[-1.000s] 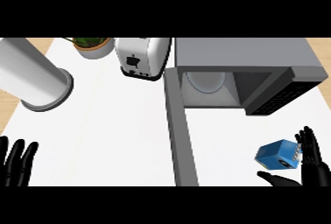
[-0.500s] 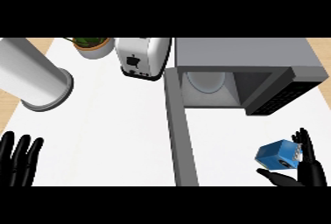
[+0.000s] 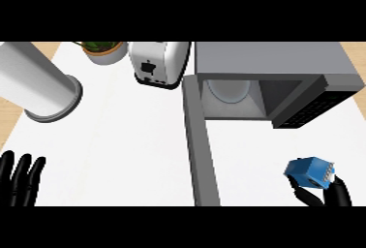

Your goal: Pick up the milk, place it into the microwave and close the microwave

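Observation:
The milk (image 3: pixel 311 172), a small blue carton, stands tilted on the white counter (image 3: pixel 129 140) at the lower right, in front of the microwave (image 3: pixel 271 60). My right hand (image 3: pixel 334 193) is under and beside it, thumb at its near left corner and fingers curled against its right side. The microwave's cavity (image 3: pixel 230 97) is open, and its grey door (image 3: pixel 201 150) swings out toward me, left of the carton. At the lower left edge my left hand (image 3: pixel 20 179) rests open, fingers straight up.
A white toaster (image 3: pixel 159 63) stands left of the microwave at the back. A potted plant (image 3: pixel 101 51) is to the left of it, and a tall white cylinder (image 3: pixel 36 87) at the far left. The open door splits the counter between my hands.
The right hand's fingers, straight up beside the carton before, have curled down against it. The carton has barely shifted. The left hand has held its place.

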